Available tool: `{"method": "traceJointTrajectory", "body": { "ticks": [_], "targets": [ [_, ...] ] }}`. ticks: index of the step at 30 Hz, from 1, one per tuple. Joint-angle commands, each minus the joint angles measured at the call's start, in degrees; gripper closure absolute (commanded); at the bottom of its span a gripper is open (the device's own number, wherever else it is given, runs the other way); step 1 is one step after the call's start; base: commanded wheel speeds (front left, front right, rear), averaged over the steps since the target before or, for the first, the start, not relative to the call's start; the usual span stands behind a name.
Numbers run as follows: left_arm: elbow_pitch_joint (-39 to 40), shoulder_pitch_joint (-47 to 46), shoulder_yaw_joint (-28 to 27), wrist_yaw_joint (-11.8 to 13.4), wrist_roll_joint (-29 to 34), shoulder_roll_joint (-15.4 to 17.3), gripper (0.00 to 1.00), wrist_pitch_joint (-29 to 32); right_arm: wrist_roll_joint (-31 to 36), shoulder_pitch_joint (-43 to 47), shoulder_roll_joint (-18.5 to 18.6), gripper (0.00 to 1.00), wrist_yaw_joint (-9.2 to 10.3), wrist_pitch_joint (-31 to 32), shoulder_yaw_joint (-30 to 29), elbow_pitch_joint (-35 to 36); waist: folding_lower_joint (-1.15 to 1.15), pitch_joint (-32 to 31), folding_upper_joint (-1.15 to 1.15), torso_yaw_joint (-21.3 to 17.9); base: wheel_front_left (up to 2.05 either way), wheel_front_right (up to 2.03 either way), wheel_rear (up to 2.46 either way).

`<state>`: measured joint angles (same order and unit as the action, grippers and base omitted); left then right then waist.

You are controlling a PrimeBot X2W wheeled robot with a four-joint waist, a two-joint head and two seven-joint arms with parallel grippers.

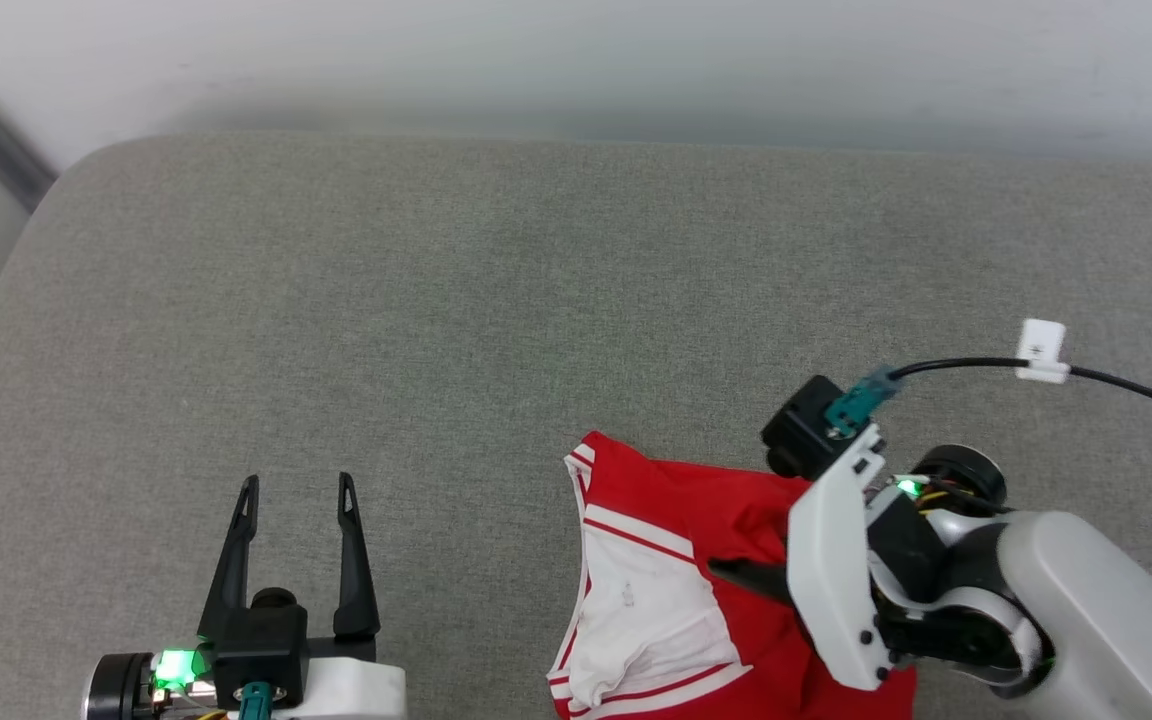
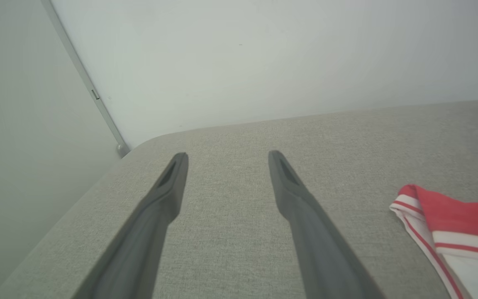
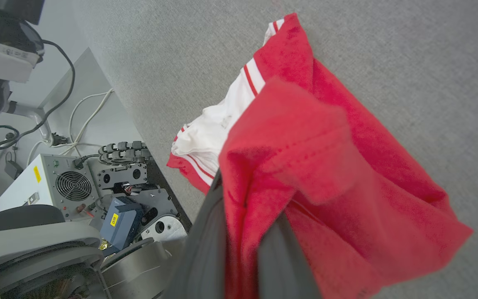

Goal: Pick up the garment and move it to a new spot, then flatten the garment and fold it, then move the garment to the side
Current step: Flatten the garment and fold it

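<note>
Shirts first: just one, a red shirt [image 1: 726, 510] with a white sleeve and red-and-white striped trim, lying bunched at the near edge of the one grey padded surface [image 1: 436, 300], right of the middle. Two grippers are showing. The left gripper [image 1: 298, 482] is hovering low at the near left, well apart from the shirt, its two dark fingers pointing toward the wall [image 1: 576, 60] and standing wide apart with nothing between them. The right gripper [image 1: 736, 575] is reaching in from the right, wrist bent over the shirt, and its fingers [image 3: 208, 249] are pinching together on a fold of red cloth that is draping over them. One black cable [image 1: 956, 364] with one white tag [image 1: 1041, 350] is trailing off that wrist. Cloth is hiding those fingertips, and the shirt's near part is running off the bottom of the head view
</note>
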<state>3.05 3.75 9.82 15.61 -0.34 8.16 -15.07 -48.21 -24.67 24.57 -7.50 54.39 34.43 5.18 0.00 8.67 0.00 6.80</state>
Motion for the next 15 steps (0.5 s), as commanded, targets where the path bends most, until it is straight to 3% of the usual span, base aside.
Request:
{"method": "traceJointTrajectory", "body": {
  "ticks": [1, 8, 15],
  "targets": [
    [-0.1, -0.9, 0.0, -0.2, -0.1, -0.4, 0.00, -0.1, 1.0, -1.9, -0.8, 1.00, 0.02, -0.6, 1.7, -1.4, 0.00, 0.5, 0.00, 0.4, 0.00, 0.00, 0.00],
    [-0.6, -2.2, 0.5, -0.7, 0.0, -0.9, 0.00, -0.1, 5.2, -9.8, -5.1, 1.00, 0.02, -4.8, 11.8, -14.8, 0.00, 1.8, 0.00, 1.7, 0.00, 0.00, 0.00],
    [-1.0, -2.6, 0.3, -0.5, -0.1, -1.4, 0.00, -0.1, 5.8, -11.9, -5.7, 1.00, 0.02, -10.6, 19.0, -24.4, 0.00, 2.4, 0.00, 2.4, 0.00, 0.00, 0.00]
  ]
}}
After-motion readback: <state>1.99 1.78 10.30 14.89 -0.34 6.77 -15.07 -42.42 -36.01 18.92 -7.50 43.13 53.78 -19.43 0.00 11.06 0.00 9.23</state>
